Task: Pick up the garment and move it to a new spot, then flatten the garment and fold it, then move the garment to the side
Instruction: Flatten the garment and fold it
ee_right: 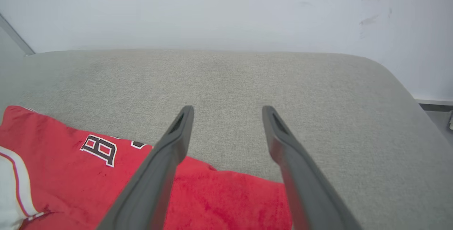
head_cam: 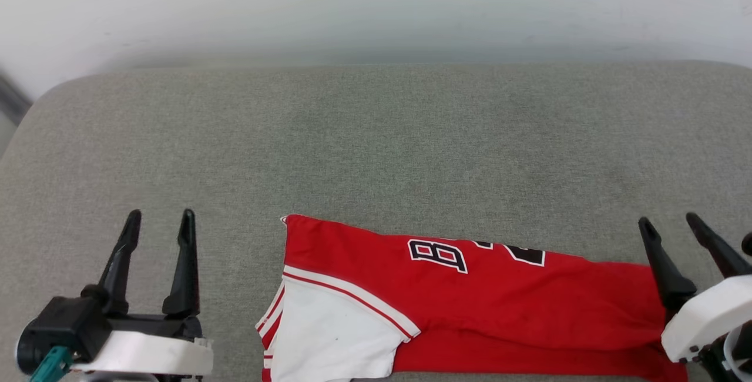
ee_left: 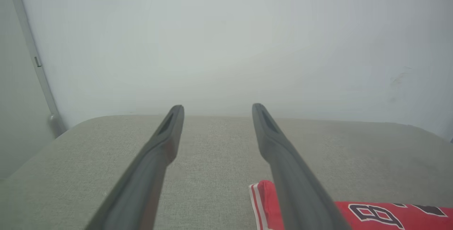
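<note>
The garment (head_cam: 517, 305) lies folded on the grey cushion (head_cam: 376, 147), its long axis running left to right between the grippers. The right gripper (head_cam: 670, 222) hangs over its right end and is nearer. The left gripper (head_cam: 161, 216) stands apart from the sleeve end; both have jaws apart, empty.

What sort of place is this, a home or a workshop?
Hard to be sure. Likely a plain indoor test space for folding clothes: a wide grey fabric-covered surface, a bare white wall behind it, and a red jersey lying on the fabric.
</note>
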`<state>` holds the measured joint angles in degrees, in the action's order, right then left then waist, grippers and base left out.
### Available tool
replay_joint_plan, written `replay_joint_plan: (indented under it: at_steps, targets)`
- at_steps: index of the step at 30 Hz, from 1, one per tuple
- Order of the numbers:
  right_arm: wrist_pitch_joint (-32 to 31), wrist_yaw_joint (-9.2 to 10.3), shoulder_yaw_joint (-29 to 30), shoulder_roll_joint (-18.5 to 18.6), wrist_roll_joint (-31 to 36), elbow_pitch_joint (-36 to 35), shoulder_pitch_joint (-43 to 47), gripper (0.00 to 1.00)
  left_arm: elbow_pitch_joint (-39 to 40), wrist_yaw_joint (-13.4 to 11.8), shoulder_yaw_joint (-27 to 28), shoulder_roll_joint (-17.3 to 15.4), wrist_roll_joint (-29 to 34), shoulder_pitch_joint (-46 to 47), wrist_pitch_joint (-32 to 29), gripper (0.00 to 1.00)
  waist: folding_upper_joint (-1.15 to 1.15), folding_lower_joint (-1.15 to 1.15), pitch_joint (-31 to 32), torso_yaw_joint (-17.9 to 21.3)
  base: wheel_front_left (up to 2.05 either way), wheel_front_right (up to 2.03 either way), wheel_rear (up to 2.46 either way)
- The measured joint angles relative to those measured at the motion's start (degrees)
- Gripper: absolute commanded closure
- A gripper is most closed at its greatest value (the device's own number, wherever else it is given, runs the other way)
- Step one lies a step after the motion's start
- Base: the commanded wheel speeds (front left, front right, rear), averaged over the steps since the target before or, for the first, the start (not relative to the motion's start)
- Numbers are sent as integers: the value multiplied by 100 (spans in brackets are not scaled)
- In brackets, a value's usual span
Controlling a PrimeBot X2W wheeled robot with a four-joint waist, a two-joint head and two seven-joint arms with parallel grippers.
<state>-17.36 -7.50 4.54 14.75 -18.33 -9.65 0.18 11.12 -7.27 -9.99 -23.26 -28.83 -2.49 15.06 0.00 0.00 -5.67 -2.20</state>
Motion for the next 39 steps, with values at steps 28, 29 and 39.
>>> replay_joint_plan:
  at_steps: [28, 29, 39]
  targets:
    - [-1141, 0, 1655, -1116, 364, 1522, 432, 0, 148, 1437, 1272, 1515, 1970, -217, 0, 0, 0, 0, -449, -292, 0, 0, 0]
    - [-1140, 0, 1668, -1118, 350, 1596, 392, 0, 141, 1444, 1277, 1521, 1971, -210, 0, 0, 0, 0, -463, -311, 0, 0, 0]
    - [-1051, 57, 1179, -935, 0, 1997, 303, 0, 46, 1467, 1199, 1483, 2001, -164, 0, 0, 0, -1, -523, -451, 0, 0, 0]
